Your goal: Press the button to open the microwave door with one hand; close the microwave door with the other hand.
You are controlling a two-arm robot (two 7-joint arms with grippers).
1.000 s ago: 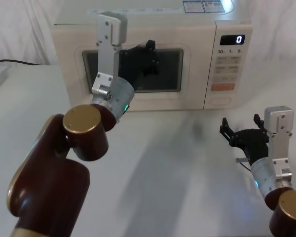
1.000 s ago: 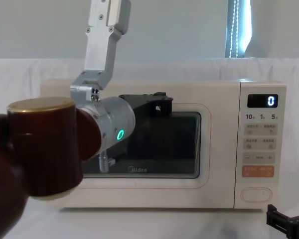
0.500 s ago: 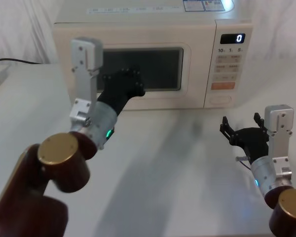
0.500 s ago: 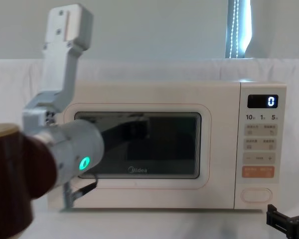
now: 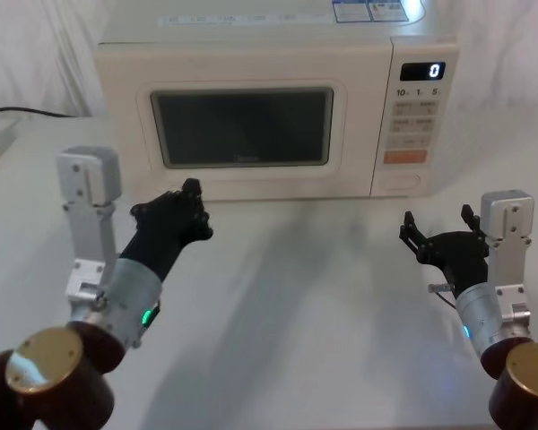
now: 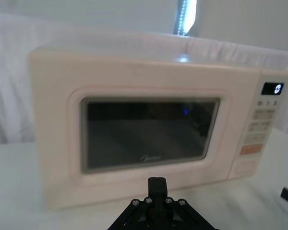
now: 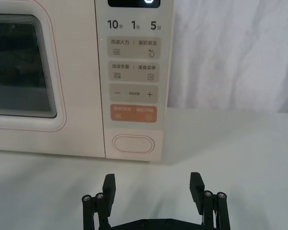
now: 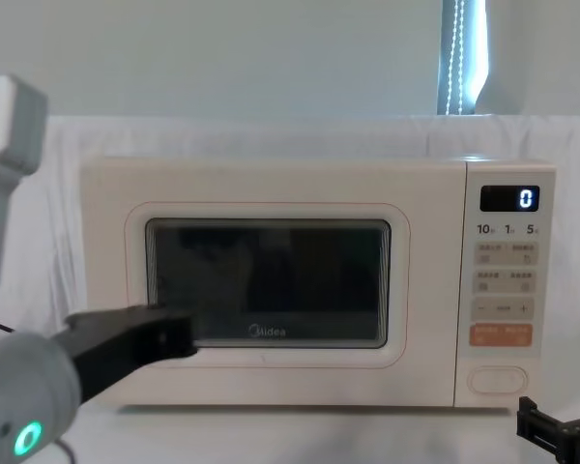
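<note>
Right hand [image 7: 153, 191] open, empty, facing button [image 7: 133, 143]

White cloth-covered table [image 5: 278, 296], white draped backdrop [image 8: 271, 135], pale wall [image 8: 222, 48], bright window strip [image 8: 461, 53]

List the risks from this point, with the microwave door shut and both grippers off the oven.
1. The right gripper hangs open below the button; its spread fingers could straddle that key or hit the orange key above it.
2. The left gripper sits low before the microwave door, near its left edge, so a door swinging out might strike it.
3. A hard push could slide the microwave back on the table.
</note>
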